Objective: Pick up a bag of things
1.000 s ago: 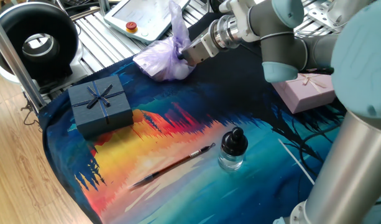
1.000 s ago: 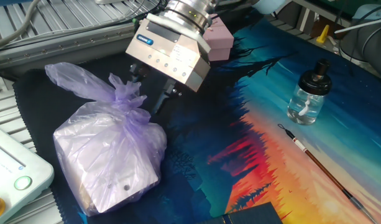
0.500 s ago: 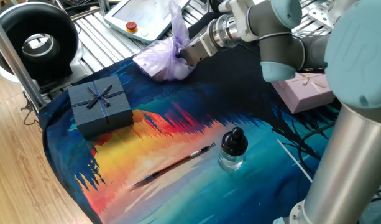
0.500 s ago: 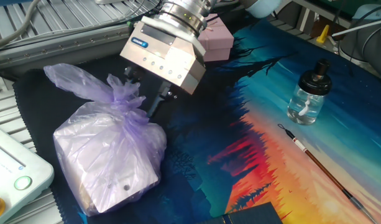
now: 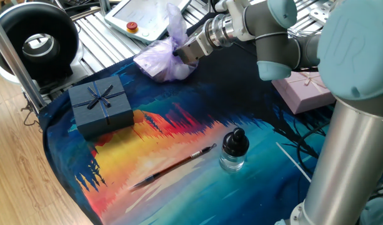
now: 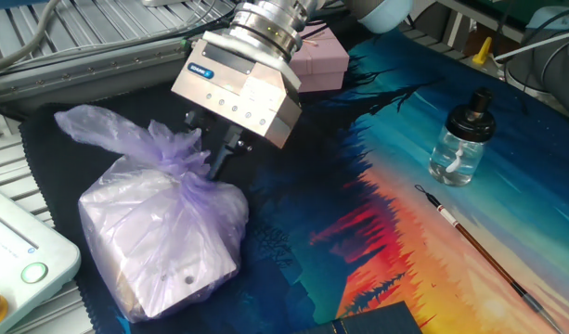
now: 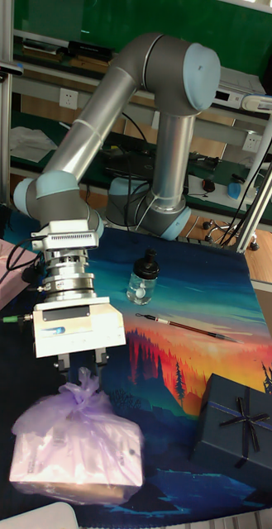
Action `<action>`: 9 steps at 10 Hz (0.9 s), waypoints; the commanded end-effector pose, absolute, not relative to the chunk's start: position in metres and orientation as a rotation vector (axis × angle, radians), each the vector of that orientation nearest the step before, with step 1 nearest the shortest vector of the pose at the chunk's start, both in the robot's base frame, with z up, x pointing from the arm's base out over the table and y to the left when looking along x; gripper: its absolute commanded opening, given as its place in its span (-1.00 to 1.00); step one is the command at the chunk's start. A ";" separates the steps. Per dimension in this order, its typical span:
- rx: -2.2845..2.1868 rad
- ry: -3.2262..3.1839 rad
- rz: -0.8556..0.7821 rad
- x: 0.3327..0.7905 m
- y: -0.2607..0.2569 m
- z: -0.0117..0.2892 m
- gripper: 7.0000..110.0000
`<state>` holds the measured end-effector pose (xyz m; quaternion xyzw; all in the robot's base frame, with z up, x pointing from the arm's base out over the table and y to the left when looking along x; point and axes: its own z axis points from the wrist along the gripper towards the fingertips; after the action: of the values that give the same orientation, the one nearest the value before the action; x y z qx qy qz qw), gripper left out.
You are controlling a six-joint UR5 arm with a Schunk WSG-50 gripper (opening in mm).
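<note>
the gripper (image 6: 202, 148) has its two fingers set either side of the twisted neck of the bag of things (image 6: 163, 241); whether they clamp it cannot be told. one bag: thin, wrinkled, translucent lilac plastic, resting on the painted mat (image 6: 405, 186). one glass bottle (image 6: 459, 141), one slim brush (image 6: 474, 243), one pink box (image 6: 318, 56), one dark blue box (image 5: 101, 104).

A small glass bottle (image 5: 233, 151) with a black cap stood on the painted cloth (image 5: 179, 181). A thin paintbrush (image 5: 174, 165) lay just beside it. Well apart from the bottle sat a dark blue gift box (image 5: 100, 105) and a pink box (image 5: 305, 90).
</note>
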<state>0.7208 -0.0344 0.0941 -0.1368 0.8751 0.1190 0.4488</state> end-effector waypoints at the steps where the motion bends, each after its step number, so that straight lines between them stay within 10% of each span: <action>1: -0.360 2.128 0.343 0.724 -0.026 0.099 0.15; 9: -0.435 2.090 0.320 0.723 -0.024 0.085 0.15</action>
<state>0.7166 -0.0259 0.0818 -0.1722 0.8650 0.1262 0.4541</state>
